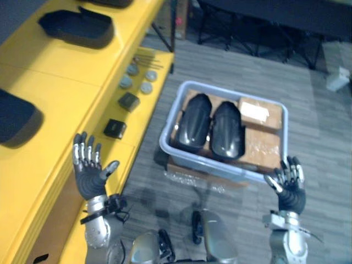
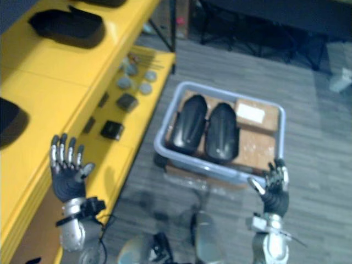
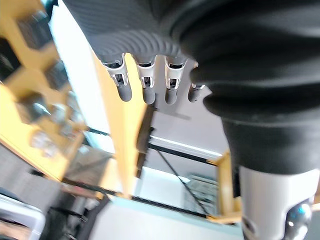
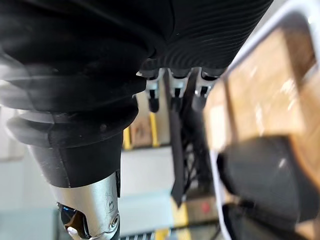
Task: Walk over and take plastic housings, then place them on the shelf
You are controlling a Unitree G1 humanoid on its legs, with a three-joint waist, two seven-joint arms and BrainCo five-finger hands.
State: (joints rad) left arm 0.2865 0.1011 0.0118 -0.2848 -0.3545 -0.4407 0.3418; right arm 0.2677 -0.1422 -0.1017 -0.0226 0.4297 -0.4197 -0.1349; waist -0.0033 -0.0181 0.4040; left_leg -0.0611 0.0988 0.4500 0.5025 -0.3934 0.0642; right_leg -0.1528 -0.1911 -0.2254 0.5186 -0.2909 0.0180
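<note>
Plastic housings [image 1: 227, 132]: two black shells lie side by side in a grey-blue bin [image 1: 214, 165] on the floor, next to cardboard boxes [image 1: 264, 144].
Shelf [image 1: 60, 82]: yellow; three similar dark housings [image 1: 77, 26] already rest on it.
Left hand [image 1: 89, 170]: raised by the shelf edge, fingers spread wide, holding nothing.
Right hand [image 1: 290, 187]: at the bin's near rim, fingers straight, empty.
Progress: judged partway; the bin's pair is not yet picked up.
Writing: a white label [image 1: 254, 110] on one box, too small to read.

Two plastic housings [image 1: 226, 132] lie side by side in the tub [image 1: 220, 166], boxes [image 1: 258, 146] to their right. Shelf [image 1: 60, 77] stands left, three more housings on it.
</note>
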